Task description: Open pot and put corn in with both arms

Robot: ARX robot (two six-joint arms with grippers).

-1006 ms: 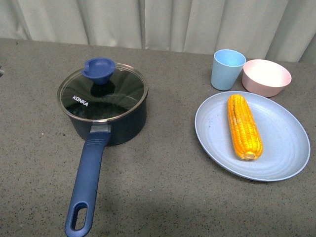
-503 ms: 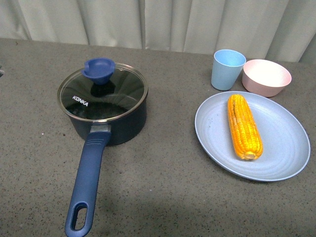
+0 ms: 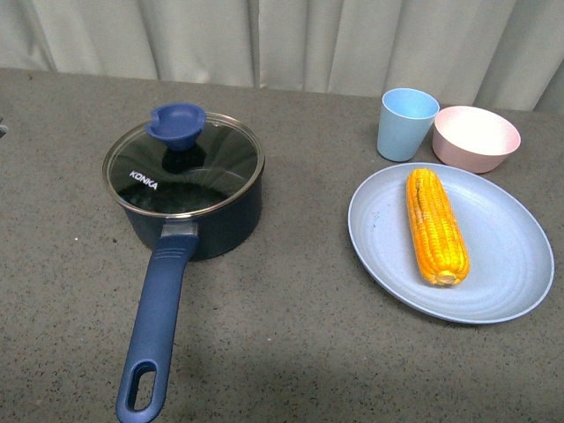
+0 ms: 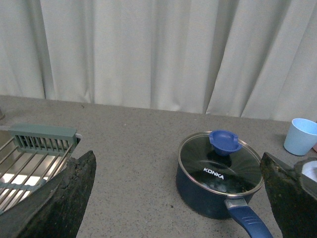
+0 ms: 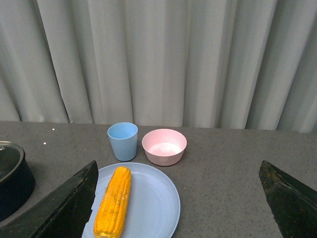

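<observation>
Since the lid (image 3: pixel 185 172) sits shut on the pot (image 3: pixel 220 231), centre-left in the front view w/ handle toward the bottom edge, no step looks begun. The corn (image 3: pixel 435 226) lies on a plate (image 3: pixel 502 264) at right, prob. staged for an easy pick. The left end effector (image 4: pixel 177 157) is spread wide, empty, pot ahead and well apart. The right end effector (image 5: pixel 178 166) is likewise wide, corn ahead at lower left of its view, not touching.

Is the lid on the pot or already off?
On. The glass lid sits flat on the rim of the pot, blue knob up, in both the front and left wrist views.
</observation>
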